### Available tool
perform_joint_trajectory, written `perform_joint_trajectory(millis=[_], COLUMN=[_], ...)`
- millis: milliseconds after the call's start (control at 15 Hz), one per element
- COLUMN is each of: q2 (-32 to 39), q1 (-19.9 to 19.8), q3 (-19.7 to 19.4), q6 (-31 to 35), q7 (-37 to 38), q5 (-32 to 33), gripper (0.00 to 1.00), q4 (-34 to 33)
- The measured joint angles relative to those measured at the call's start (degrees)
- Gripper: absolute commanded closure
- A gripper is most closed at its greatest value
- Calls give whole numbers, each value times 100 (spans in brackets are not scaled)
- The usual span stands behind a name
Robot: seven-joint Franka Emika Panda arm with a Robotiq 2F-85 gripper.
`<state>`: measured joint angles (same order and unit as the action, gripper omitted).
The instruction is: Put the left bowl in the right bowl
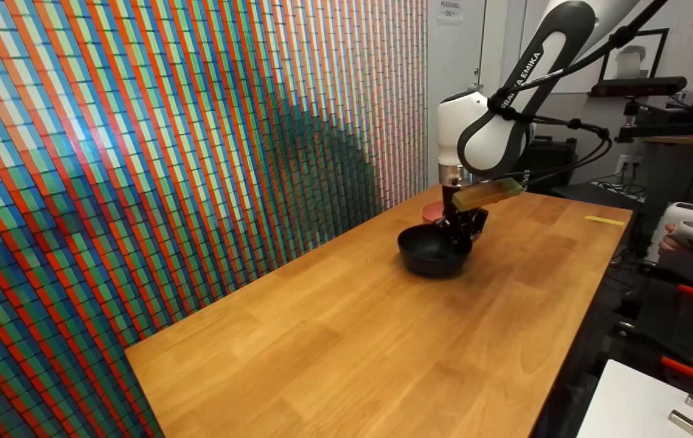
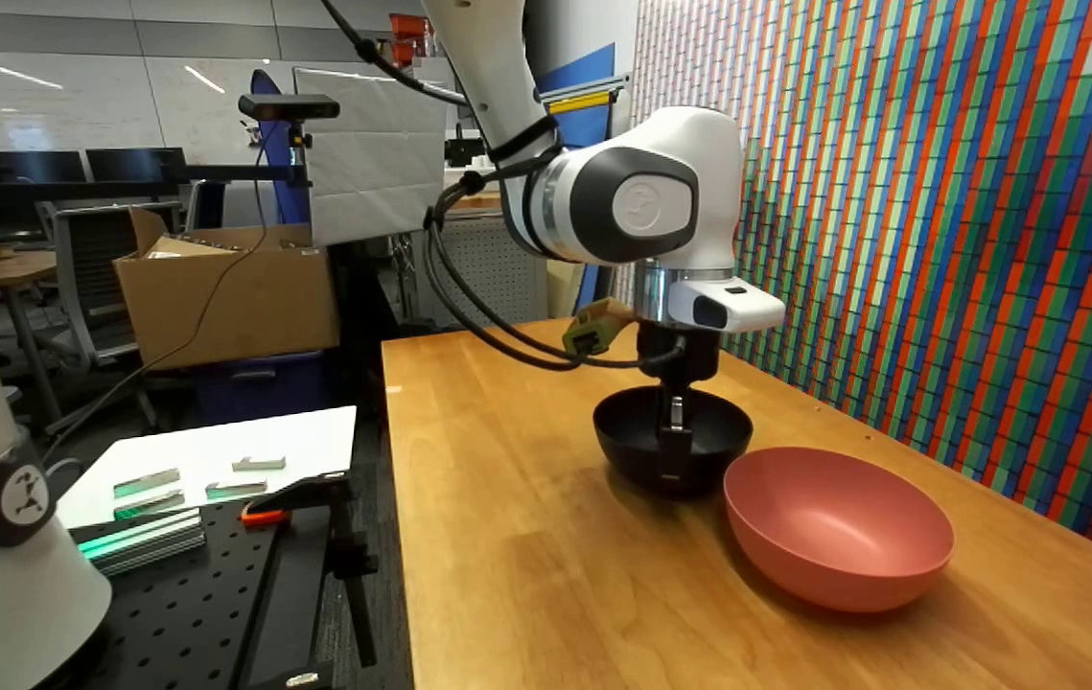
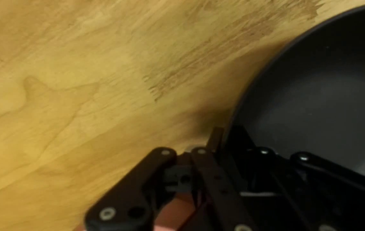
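The left bowl is black (image 1: 424, 261); it also shows in an exterior view (image 2: 624, 443) and fills the right side of the wrist view (image 3: 323, 102). The right bowl is reddish-pink (image 2: 833, 575) and stands on the table close beside the black bowl. It is mostly hidden in an exterior view (image 1: 432, 213), and a bit shows at the bottom of the wrist view (image 3: 174, 215). My gripper (image 3: 226, 138) has one finger outside and one inside the black bowl's rim, closed on the wall. The black bowl looks level; it rests on the table.
The wooden table (image 1: 322, 365) runs along a wall with a coloured grid pattern (image 2: 967, 240). A yellow tape strip (image 1: 604, 220) lies near one table edge. Beside the table are a white board with metal bars (image 2: 315, 431) and a cardboard box (image 2: 229, 307).
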<state>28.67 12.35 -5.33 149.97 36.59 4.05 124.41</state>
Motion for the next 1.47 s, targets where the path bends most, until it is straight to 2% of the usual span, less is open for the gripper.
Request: perform_joint_trajectory(millis=[667, 1133, 1467], q2=[-191, -716, -936], q1=[-38, -450, -801], q3=[23, 177, 120], q6=[-99, -1158, -1698], q7=[-125, -837, -1044], q5=[-124, -772, -865], gripper=[95, 96, 96], q4=[-93, -477, -885])
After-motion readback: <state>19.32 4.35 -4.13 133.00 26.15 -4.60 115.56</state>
